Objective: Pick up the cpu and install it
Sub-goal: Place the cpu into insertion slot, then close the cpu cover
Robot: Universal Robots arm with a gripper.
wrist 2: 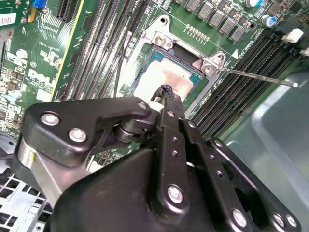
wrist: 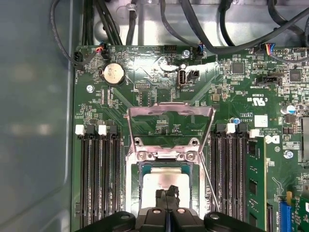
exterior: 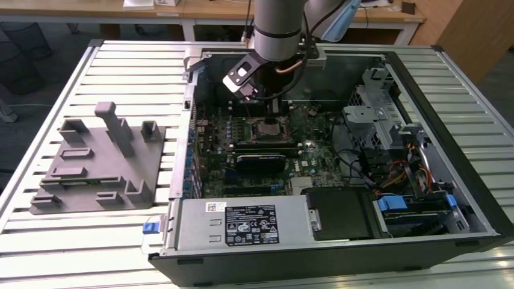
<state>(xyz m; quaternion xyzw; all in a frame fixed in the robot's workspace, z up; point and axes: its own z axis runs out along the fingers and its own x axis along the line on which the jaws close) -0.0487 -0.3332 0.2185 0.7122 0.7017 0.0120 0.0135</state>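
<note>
The cpu [wrist 2: 166, 77] lies flat inside the open motherboard socket [wrist 2: 159, 41], its silvery top [wrist: 157, 181] showing in both wrist views. My gripper [wrist 2: 166, 93] hangs directly over it, fingers pressed together into one narrow black tip [wrist: 167, 194] at or just above the chip's surface, with nothing between them. I cannot tell whether the tip touches the chip. The socket's metal load plate [wrist: 170, 113] is flipped up and back. In the exterior view the gripper [exterior: 273, 117] is lowered into the open computer case over the socket [exterior: 269, 129].
The socket's thin lever [wrist 2: 258, 77] sticks out sideways. Memory slots [wrist: 99, 179] flank the socket on both sides. A grey plastic tray [exterior: 96, 174] with upright posts sits on the slatted table at the exterior view's left. The case holds a power supply [exterior: 241, 223], drive cage [exterior: 369, 120] and cables.
</note>
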